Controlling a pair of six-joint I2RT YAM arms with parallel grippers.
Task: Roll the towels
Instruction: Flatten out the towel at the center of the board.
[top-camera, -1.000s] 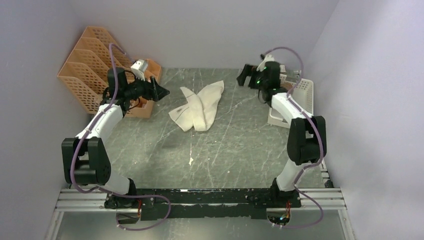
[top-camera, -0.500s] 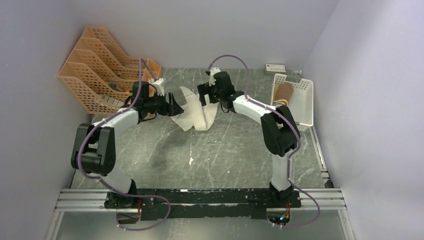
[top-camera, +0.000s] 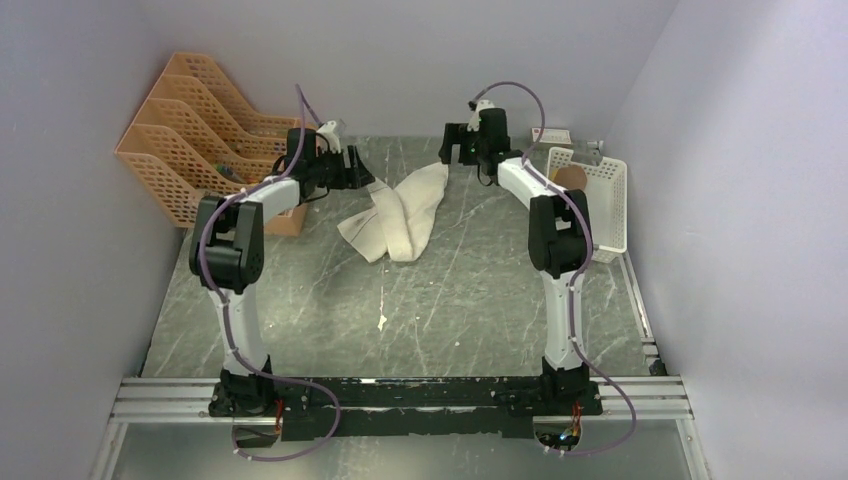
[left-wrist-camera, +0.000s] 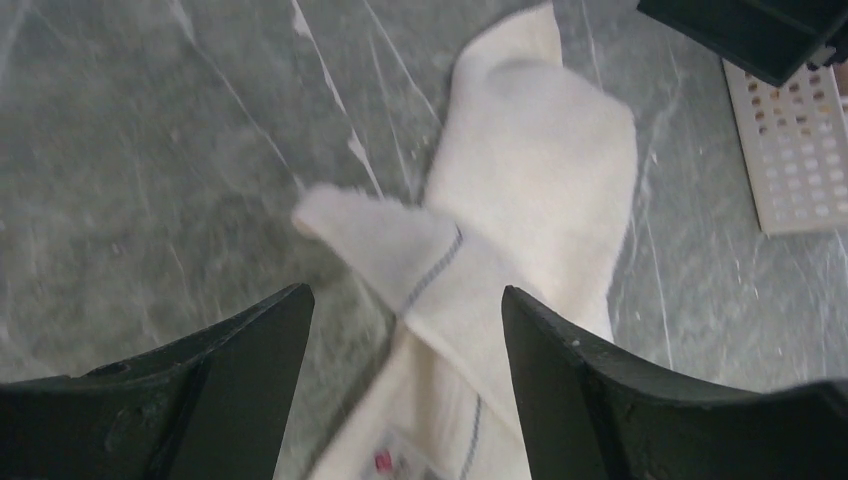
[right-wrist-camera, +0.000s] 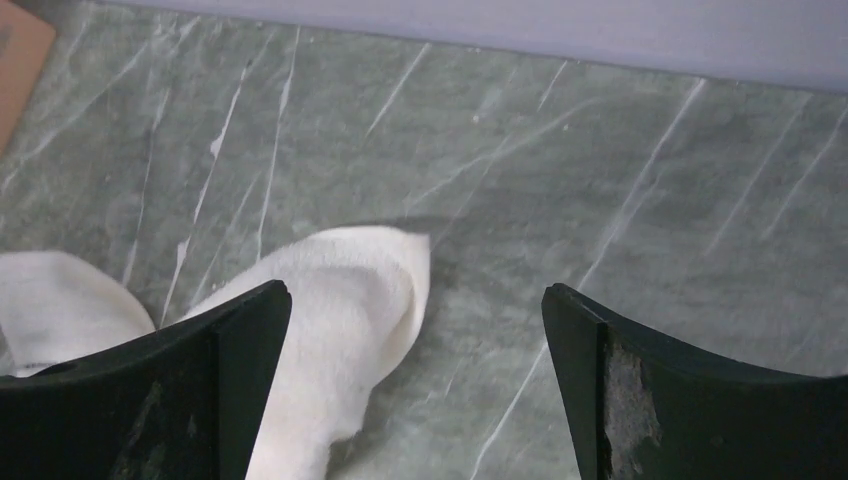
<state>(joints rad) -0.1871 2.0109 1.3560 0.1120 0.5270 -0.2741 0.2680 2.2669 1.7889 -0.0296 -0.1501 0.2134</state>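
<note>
So far, only a brown roll (top-camera: 572, 178) seems done, in the white basket (top-camera: 612, 205); the cream towel (top-camera: 395, 215) lies crumpled, unrolled, mid-worktop (top-camera: 450, 300); left hand (top-camera: 358, 175) and right hand (top-camera: 455, 150) hover spread, empty, over the cream towel's far corners.

- No word, number or brand can be read in any view;
- cream-white towel (left-wrist-camera: 530, 190): a small tag (left-wrist-camera: 381, 461) with a reddish mark sits near its lower end in the left wrist view; too blurred to read;
- small white box (top-camera: 551, 134) by the back wall: a red spot on it; too small to read.
</note>
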